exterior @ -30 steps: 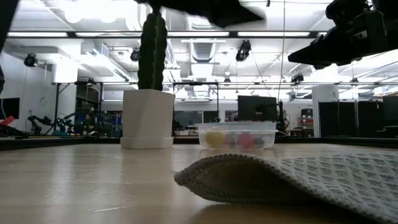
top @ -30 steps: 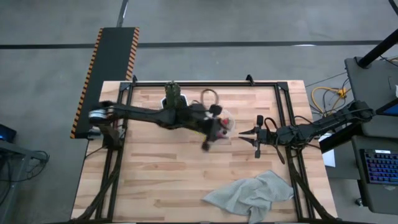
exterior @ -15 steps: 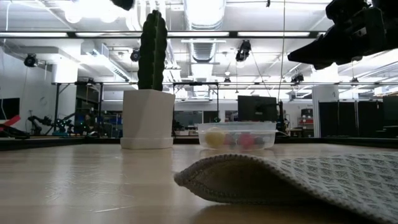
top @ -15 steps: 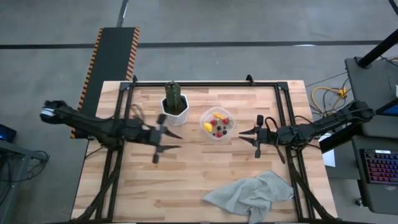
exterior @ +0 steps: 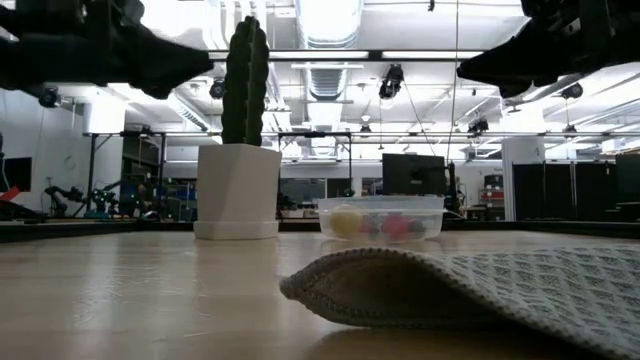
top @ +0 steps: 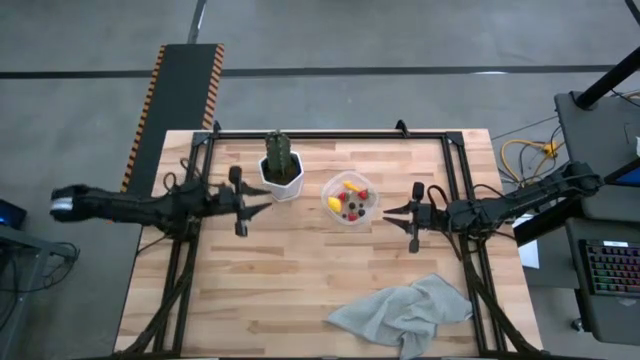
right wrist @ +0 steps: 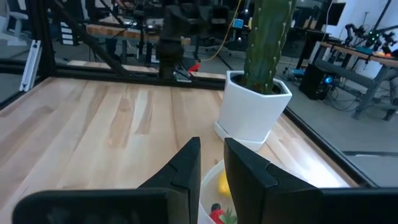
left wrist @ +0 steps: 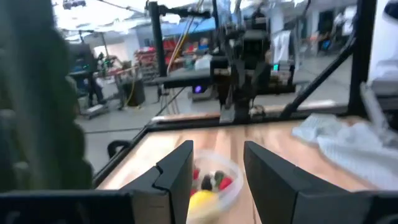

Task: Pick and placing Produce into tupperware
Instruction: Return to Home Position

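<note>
Left hand [top: 262,201] hovers partly open, well apart from the tupperware [top: 374,206].

Left arm [top: 130,207]: stretched low and nearly straight from the left edge toward the middle, forearm level. Left gripper [top: 262,200] points right, raised off the surface, holding nothing. Its fingers [left wrist: 177,177] stand parted with a clear gap.

Right arm [top: 520,200]: reaches in from the right, slightly bent, roughly mirroring the left. Right gripper [top: 388,213] points left, also raised, also holding nothing. Its fingers [right wrist: 186,168] show only a narrow gap. The two grippers face each other, well apart.
</note>
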### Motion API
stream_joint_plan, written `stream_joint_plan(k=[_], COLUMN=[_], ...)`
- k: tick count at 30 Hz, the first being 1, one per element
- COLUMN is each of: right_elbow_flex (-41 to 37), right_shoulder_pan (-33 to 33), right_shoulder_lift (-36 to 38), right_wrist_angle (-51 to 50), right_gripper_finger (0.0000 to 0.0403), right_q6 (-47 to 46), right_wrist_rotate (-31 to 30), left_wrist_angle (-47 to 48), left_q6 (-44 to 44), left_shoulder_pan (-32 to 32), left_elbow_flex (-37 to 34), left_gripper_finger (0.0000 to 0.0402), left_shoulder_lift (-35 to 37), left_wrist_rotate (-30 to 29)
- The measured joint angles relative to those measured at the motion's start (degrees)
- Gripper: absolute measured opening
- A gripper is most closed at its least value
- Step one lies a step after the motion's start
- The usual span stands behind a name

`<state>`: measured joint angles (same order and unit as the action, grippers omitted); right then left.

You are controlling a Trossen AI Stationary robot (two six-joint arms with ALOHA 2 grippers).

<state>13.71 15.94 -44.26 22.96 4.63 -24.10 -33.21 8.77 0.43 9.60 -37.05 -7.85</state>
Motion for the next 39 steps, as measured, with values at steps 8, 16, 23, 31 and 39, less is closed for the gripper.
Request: stream_joint_plan(k=[8,16,23,31,39], right_elbow_flex=[0.76,0.88,0.88,0.88,0.86], right_shoulder_pan=[-0.13,-0.13,-0.13,-0.13,-0.13], right_shoulder_lift=[-0.03,-0.04,-0.04,-0.04,-0.04], right_wrist_angle=[-0.07,-0.09,-0.11,-0.09,-0.01], right_gripper_finger=[0.0063,0.0063,0.0063,0.0063,0.0063], right_q6=[1.44,1.18,1.05,0.48,0.35], right_wrist_rotate=[-1.50,-1.60,-1.64,-1.66,-1.67], left_wrist_angle=[10.40,20.88,28.29,27.84,29.58], left_q6=[-5.61,-6.44,-5.44,-8.31,-5.29], left_shoulder_pan=[15.36,7.61,-0.32,-3.00,-3.15], left_elbow_flex=[1.67,1.21,-0.16,-8.97,-9.10], left_gripper_finger=[0.0127,0.0106,0.0080,0.0078,0.0006], left_shoulder_lift=[5.84,13.81,20.30,29.62,34.78], left_wrist_rotate=[19.42,8.98,0.52,-3.18,-3.03])
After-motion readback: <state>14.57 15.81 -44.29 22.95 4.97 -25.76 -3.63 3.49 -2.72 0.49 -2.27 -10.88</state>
